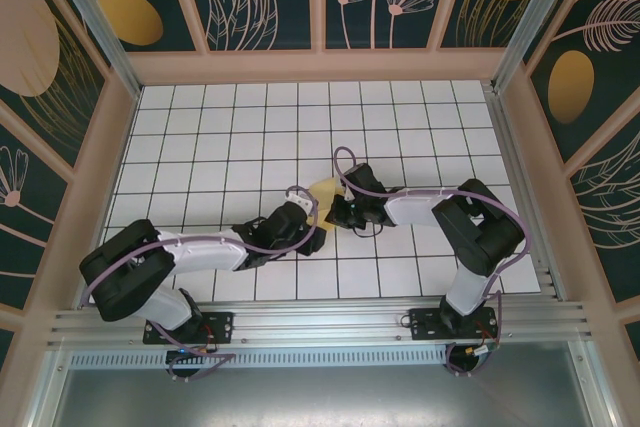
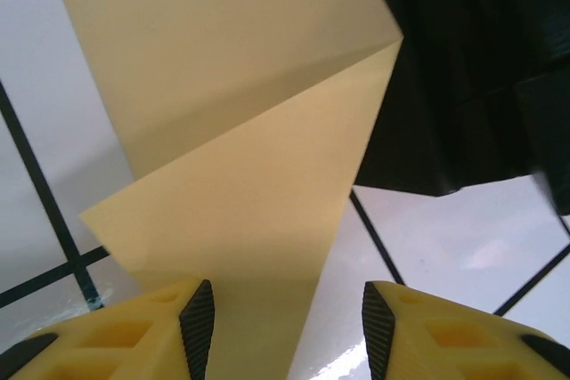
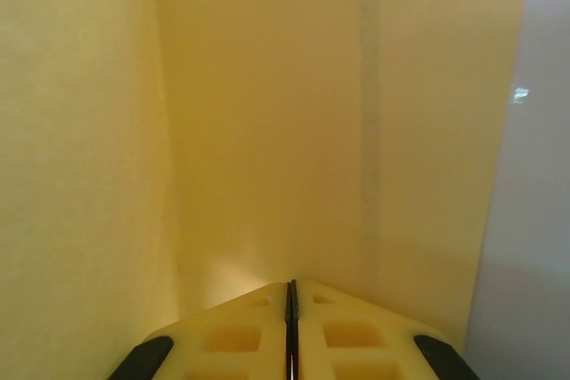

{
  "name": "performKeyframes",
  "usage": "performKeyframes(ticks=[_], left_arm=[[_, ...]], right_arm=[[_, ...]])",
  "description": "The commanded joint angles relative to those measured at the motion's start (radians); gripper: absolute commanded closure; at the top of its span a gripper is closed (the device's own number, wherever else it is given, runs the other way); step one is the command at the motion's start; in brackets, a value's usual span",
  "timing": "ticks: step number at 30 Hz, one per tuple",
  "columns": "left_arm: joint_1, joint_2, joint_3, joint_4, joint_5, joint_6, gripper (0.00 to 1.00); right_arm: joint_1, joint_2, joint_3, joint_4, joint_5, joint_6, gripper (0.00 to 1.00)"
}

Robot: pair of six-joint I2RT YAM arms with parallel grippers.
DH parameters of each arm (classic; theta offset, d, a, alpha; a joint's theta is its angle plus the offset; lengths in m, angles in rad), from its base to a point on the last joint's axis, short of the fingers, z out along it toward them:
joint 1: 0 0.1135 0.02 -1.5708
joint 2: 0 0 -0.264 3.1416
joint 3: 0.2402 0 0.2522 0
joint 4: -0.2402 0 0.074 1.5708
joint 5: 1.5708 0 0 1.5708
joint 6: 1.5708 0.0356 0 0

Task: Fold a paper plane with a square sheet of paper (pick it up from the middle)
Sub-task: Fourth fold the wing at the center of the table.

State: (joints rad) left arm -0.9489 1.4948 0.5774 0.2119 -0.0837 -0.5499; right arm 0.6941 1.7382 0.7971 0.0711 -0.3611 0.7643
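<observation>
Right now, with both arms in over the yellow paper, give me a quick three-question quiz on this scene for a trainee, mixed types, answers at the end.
1. True or false: the right gripper has its jaws closed together.
2. In the top view, where is the yellow paper? A: against the back wall. B: in the middle of the gridded table, between the two grippers. C: at the far left edge.
3. Fill in: the left gripper has its jaws ____, with a folded part of the paper in front of them.
Key: 1 true; 2 B; 3 open.
</observation>
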Motion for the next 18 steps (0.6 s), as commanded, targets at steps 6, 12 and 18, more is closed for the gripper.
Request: performKeyframes(ticks=[6, 12, 18], left_arm=[[-0.012, 0.061, 0.051, -0.071, -0.075, 0.033, 0.51], [-0.017, 0.082, 0.067, -0.064, -0.068, 0.038, 0.62], [-0.019, 0.079, 0.064, -0.06, -0.076, 0.035, 0.7]], right_arm=[[0.008, -0.003, 0.017, 0.012, -0.009, 0.008, 0.88], [0.008, -0.002, 0.02, 0.008, -0.004, 0.009, 0.88], [0.008, 0.004, 0.023, 0.002, -0.003, 0.009, 0.88]])
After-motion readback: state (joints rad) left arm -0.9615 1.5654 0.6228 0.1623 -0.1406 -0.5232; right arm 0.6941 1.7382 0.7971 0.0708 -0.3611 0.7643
